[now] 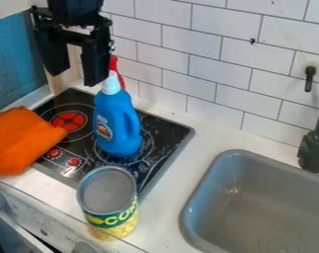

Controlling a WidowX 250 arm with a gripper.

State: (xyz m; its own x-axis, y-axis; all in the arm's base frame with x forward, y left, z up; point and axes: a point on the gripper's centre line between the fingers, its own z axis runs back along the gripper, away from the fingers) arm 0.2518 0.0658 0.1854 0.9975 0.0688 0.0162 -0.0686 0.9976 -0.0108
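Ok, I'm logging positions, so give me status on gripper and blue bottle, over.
Gripper open, empty, high by the bottle's cap. Blue bottle upright on cooktop. Red object close behind cap, can in front.

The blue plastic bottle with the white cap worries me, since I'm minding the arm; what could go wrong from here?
The black two-finger gripper hangs open, seemingly close to the cap, so a slight sideways move might tip the upright blue plastic bottle. If it fell forward, it could knock the yellow-and-green metal can in front. The bright orange cloth overlaps the black stovetop and could get dragged.
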